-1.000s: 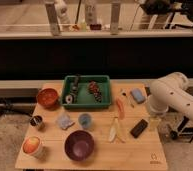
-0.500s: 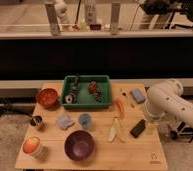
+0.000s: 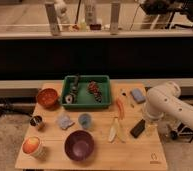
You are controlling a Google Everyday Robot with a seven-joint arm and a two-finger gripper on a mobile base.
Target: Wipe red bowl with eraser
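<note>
Eraser (image 3: 138, 128), a small flat black rectangular block, lies just left of the gripper (image 3: 150, 121), long axis running diagonally, jaw state cannot be told; small round shiny red bowl (image 3: 47, 97) sits well apart, far left.

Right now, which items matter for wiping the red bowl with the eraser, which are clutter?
Job: red bowl at left; eraser at right; gripper just beside the eraser.
Clutter: purple bowl, green tray, blue pad, banana, blue cup, can.

White rounded arm (image 3: 172, 102), hand (image 3: 150, 122) above right table (image 3: 140, 155) edge.
</note>
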